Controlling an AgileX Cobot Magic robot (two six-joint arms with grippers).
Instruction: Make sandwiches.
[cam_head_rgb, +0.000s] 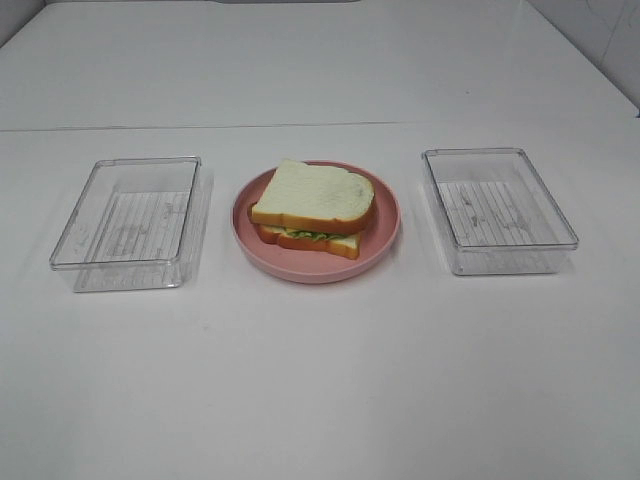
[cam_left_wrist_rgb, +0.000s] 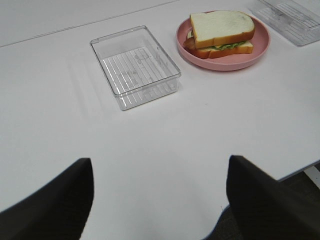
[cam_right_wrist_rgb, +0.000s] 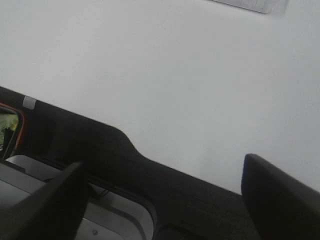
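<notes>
One sandwich (cam_head_rgb: 313, 210) lies on the round pink plate (cam_head_rgb: 385, 240) at the table's middle: two white slices with orange-brown crust and green lettuce between them. The left wrist view shows the same sandwich (cam_left_wrist_rgb: 221, 33) far off. Neither arm appears in the high view. My left gripper (cam_left_wrist_rgb: 160, 187) is open and empty over the table's near edge, well back from the plate. My right gripper (cam_right_wrist_rgb: 162, 187) is open too, nothing between its dark fingers, over the table's edge with only bare white surface ahead.
Two clear plastic trays flank the plate, one on the left (cam_head_rgb: 130, 222) and one on the right (cam_head_rgb: 497, 210); both hold nothing. The left tray (cam_left_wrist_rgb: 135, 66) lies ahead of my left gripper, to the left of the plate. A dark strip and grey equipment (cam_right_wrist_rgb: 75, 195) run below the right gripper.
</notes>
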